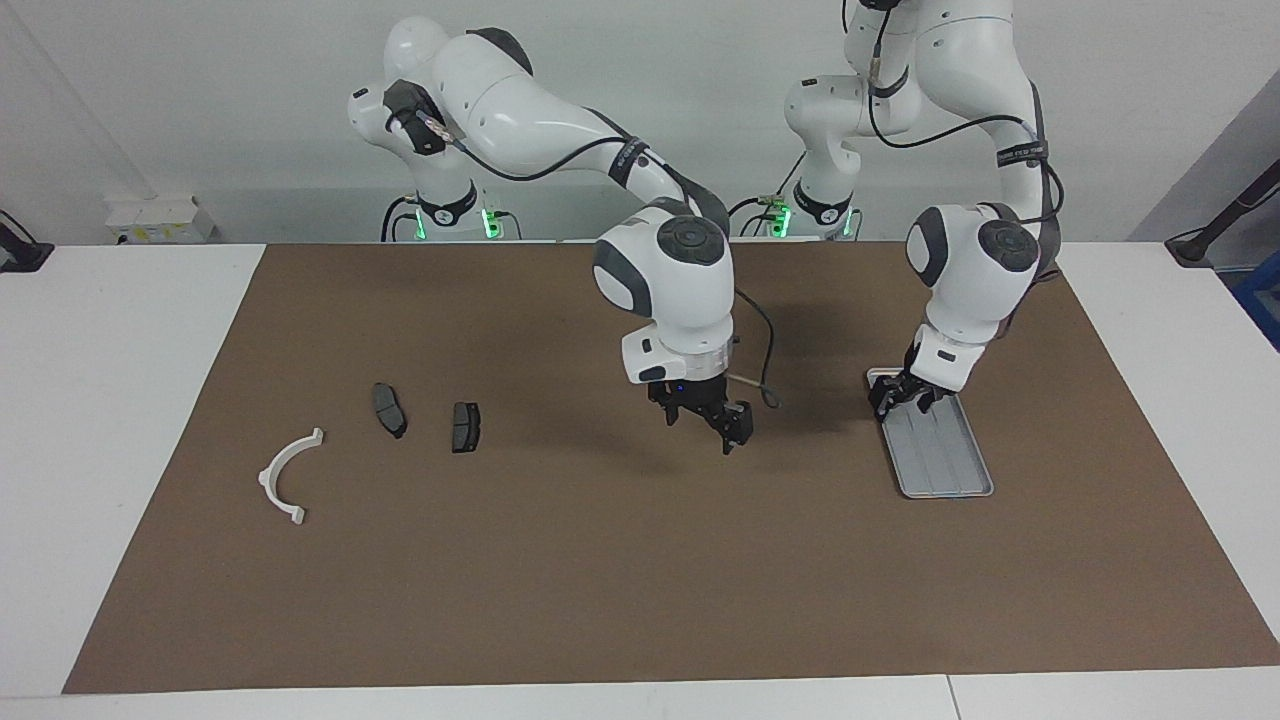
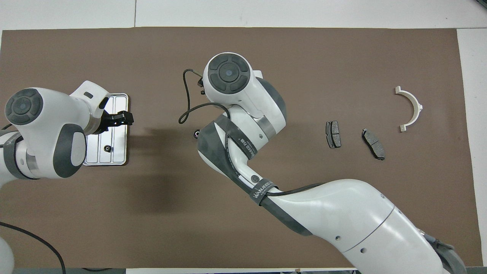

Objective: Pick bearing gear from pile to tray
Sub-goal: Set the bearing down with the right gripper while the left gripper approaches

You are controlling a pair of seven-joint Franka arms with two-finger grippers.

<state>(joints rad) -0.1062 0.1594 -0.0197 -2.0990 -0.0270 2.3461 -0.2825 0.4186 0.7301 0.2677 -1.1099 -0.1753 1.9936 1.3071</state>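
Note:
The silver tray [image 1: 940, 450] lies at the left arm's end of the mat. A tiny black round piece [image 2: 107, 148] lies in the tray [image 2: 118, 154], at its end nearer the robots. My left gripper [image 1: 903, 397] hangs low over that end, fingers apart and empty; it also shows in the overhead view [image 2: 118, 118]. A second black round piece [image 2: 196, 133] shows beside my right wrist at mid-mat. My right gripper [image 1: 703, 425] is open well above the mat there and is hidden under its wrist in the overhead view. It does not touch the piece.
The rest of the pile lies toward the right arm's end: a white half-ring bracket [image 1: 288, 475] and two dark brake pads [image 1: 389, 410] [image 1: 466, 427]. A brown mat [image 1: 640, 600] covers the table.

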